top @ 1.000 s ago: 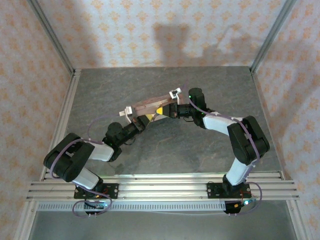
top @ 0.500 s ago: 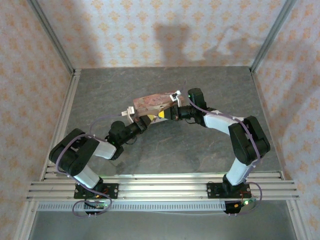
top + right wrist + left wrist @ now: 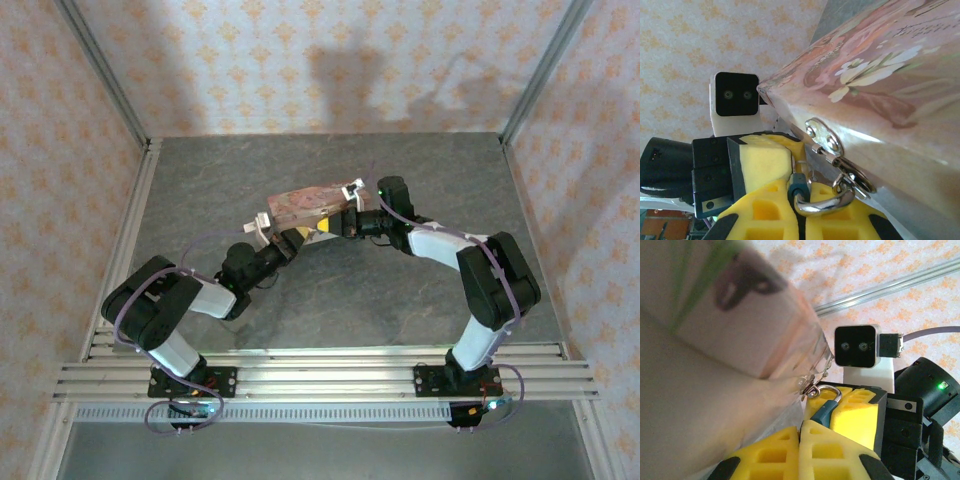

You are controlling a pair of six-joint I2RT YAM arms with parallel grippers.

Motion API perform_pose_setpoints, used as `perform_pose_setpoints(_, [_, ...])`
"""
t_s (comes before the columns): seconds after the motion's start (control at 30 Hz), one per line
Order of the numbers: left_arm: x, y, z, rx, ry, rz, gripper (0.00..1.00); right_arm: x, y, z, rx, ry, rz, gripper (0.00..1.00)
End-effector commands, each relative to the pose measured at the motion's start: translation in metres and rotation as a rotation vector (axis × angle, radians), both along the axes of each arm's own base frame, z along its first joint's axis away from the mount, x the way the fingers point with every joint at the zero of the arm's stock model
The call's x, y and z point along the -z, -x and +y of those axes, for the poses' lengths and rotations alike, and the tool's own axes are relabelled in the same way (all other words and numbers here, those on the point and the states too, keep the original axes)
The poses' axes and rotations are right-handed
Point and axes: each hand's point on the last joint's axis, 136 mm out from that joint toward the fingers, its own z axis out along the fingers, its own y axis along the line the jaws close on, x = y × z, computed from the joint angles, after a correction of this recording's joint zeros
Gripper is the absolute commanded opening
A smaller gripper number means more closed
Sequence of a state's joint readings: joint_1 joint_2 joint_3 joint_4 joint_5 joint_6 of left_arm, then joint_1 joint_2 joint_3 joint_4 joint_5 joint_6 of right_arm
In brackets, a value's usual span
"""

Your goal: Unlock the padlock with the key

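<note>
The padlock (image 3: pixel 821 412) hangs by its silvery shackle (image 3: pixel 822 205) from the hasp (image 3: pixel 825 137) on the edge of the pink floral tin (image 3: pixel 880 75). Just beside that hasp, the left gripper (image 3: pixel 801 429) is shut next to the padlock's teal body. The right gripper (image 3: pixel 799 202) is also clamped tight, with the padlock at its fingertip seam. I cannot tell whether it grips the padlock. Script lettering on the tin's face is too blurred to read.

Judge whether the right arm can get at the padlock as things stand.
Likely yes: the right end effector is at the padlock, its teal body between the closed fingers, shackle through the tin hasp.
</note>
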State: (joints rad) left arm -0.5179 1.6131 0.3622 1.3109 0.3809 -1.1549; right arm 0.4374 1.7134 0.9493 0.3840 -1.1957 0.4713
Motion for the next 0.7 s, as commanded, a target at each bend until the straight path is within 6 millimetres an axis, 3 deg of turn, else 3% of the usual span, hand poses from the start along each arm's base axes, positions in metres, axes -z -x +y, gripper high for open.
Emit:
perform_pose_setpoints(0.0, [-0.0103,0.0148,-0.0331,0.128,0.014,-0.032,0.00,-0.0435,0.0231,0.0181,-0.108,-0.113,-0.108,0.00])
perform_pose_setpoints(0.67, [-0.0135,0.0199,-0.0399,0.131,0.013,-0.043,0.00,-0.0374,0.0223,0.0202,-0.098,-0.116,-0.090,0.00])
